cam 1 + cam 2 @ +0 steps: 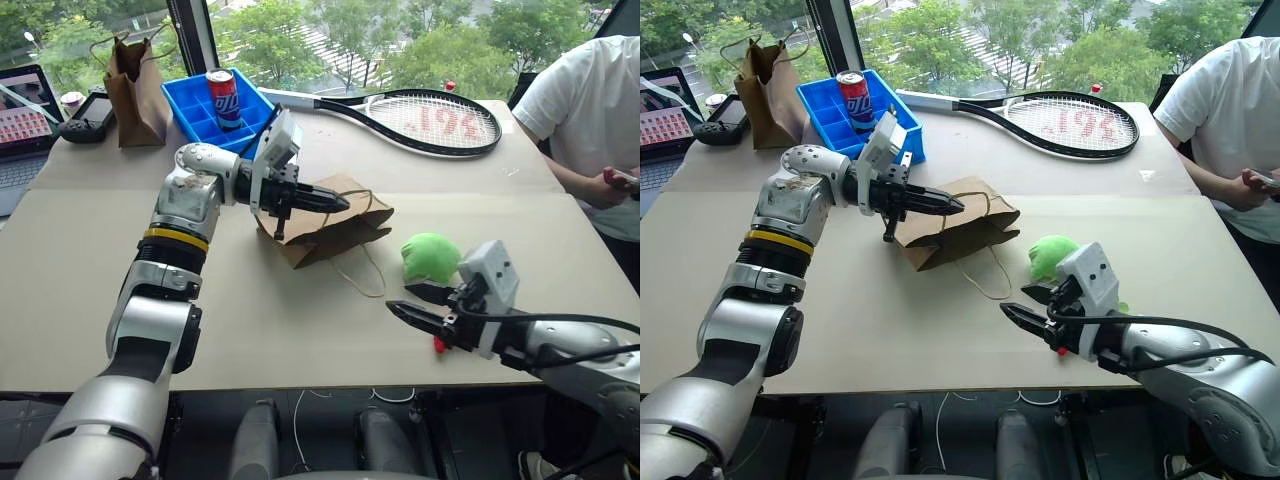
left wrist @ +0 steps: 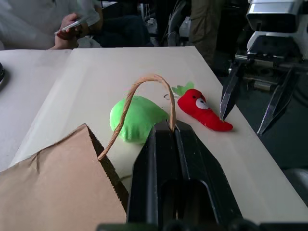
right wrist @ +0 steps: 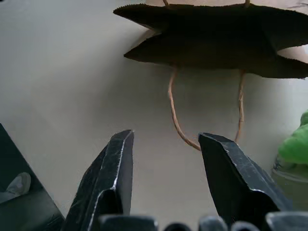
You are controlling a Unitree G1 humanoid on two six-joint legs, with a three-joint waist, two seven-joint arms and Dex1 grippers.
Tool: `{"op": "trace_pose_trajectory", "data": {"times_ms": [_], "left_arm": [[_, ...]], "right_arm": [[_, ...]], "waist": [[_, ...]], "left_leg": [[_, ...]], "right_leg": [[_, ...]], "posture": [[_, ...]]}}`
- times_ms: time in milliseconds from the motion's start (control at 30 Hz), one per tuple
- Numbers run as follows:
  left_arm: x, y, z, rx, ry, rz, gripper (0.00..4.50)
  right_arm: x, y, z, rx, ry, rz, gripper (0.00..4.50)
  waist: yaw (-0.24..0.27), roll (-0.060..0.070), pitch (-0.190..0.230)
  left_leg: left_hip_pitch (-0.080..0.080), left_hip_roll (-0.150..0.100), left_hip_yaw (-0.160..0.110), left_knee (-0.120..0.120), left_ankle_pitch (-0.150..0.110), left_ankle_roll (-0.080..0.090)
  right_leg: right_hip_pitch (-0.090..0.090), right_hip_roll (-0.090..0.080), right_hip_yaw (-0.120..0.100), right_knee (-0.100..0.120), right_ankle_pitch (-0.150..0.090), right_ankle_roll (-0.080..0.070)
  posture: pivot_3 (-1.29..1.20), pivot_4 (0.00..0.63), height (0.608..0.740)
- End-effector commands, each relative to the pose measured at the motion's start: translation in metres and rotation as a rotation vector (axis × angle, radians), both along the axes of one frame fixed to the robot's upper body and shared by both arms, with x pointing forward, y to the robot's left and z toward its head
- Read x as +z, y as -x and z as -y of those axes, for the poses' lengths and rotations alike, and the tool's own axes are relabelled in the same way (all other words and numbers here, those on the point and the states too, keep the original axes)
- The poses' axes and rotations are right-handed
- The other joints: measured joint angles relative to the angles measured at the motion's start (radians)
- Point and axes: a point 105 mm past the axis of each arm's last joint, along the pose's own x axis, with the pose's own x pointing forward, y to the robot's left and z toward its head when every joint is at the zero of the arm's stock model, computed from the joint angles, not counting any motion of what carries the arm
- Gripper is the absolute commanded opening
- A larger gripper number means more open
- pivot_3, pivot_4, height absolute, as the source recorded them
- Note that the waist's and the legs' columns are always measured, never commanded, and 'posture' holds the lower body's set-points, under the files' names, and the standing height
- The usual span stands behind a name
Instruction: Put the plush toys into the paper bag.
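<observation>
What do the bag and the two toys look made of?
Paper bag: matte tan kraft paper, creased, with a serrated mouth edge and twisted-paper handles. Green toy: soft fuzzy fabric, probably stuffed plush. Red chili toy: smooth short-pile fabric, with a stitched-looking white eye.

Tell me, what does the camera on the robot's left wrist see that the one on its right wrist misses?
Left wrist view alone: the red chili toy beside the whole green toy, a person's hand holding a phone, and the left gripper shut on one loop handle of the paper bag.

Right wrist view alone: the bag's dark open mouth and its other handle lying on the table.

Both: the bag, the table, the open right gripper, and the green toy, cut off at the edge of the right wrist view.
</observation>
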Motion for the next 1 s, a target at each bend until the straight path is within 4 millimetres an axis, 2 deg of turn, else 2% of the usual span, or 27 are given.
{"op": "trace_pose_trajectory", "data": {"times_ms": [33,133,367,467,600,733,833,900,1000], "left_arm": [[0.015,0.009,0.003,0.003,0.052,0.010,0.00],[0.012,0.014,0.003,0.006,0.037,0.000,0.00],[0.021,0.020,0.006,0.012,0.084,-0.034,0.00],[0.025,0.020,0.001,0.016,0.055,-0.003,0.00],[0.033,0.018,-0.001,0.027,0.066,0.005,0.00],[0.033,0.018,0.000,0.043,0.075,0.003,0.00],[0.037,0.018,-0.001,0.059,0.099,-0.007,0.00],[0.046,0.014,-0.006,0.089,0.119,0.002,0.00],[0.064,0.001,-0.023,0.175,0.147,0.009,0.00]], "right_arm": [[0.004,-0.024,-0.006,-0.080,0.011,0.094,0.99],[0.005,-0.046,-0.008,-0.136,0.021,0.133,0.05],[-0.008,-0.071,-0.025,-0.123,0.026,0.132,0.05],[-0.020,-0.088,-0.033,-0.122,0.062,0.147,0.05],[-0.026,-0.101,-0.043,-0.097,0.101,0.177,0.05],[-0.027,-0.104,-0.045,-0.079,0.117,0.190,0.05],[-0.036,-0.101,-0.047,-0.059,0.123,0.170,0.05],[-0.044,-0.098,-0.051,-0.038,0.131,0.151,0.05],[-0.052,-0.093,-0.060,-0.005,0.142,0.128,0.05]], "waist": [[-0.003,0.000,0.000],[-0.003,0.000,0.000],[-0.001,0.000,0.000],[-0.003,0.000,0.000],[-0.004,0.001,0.000],[-0.002,0.001,0.000],[-0.002,0.001,0.000],[-0.003,0.001,0.000],[-0.004,0.001,0.000]], "left_leg": [[0.000,0.000,0.000,0.000,0.000,0.000],[-0.002,0.001,-0.002,0.000,0.001,0.001],[-0.003,0.001,-0.004,0.000,0.001,0.001],[-0.004,0.001,-0.004,0.000,0.001,0.001],[-0.004,0.002,-0.004,0.000,0.001,0.001],[-0.004,0.002,-0.004,0.000,0.001,0.001],[-0.005,0.002,-0.004,0.000,0.001,0.001],[-0.005,0.002,-0.005,0.000,0.001,0.001],[-0.005,0.002,-0.005,0.000,0.001,0.001]], "right_leg": [[0.000,0.001,0.001,0.000,0.000,0.000],[-0.001,0.004,0.002,0.000,0.000,0.000],[-0.001,0.006,0.003,0.000,0.000,0.000],[-0.001,0.007,0.003,0.000,0.000,0.000],[-0.001,0.008,0.003,0.001,0.000,0.000],[-0.001,0.008,0.003,0.000,0.000,0.000],[-0.002,0.008,0.003,0.000,0.000,0.000],[-0.002,0.008,0.003,0.001,0.000,0.000],[-0.002,0.008,0.003,0.001,0.000,0.000]], "posture": [[0.00,0.150,0.735],[0.00,0.150,0.735],[0.00,0.150,0.735],[0.00,0.150,0.735],[0.00,0.150,0.735],[0.00,0.150,0.735],[0.00,0.150,0.735],[0.00,0.150,0.735],[0.00,0.150,0.735]]}}
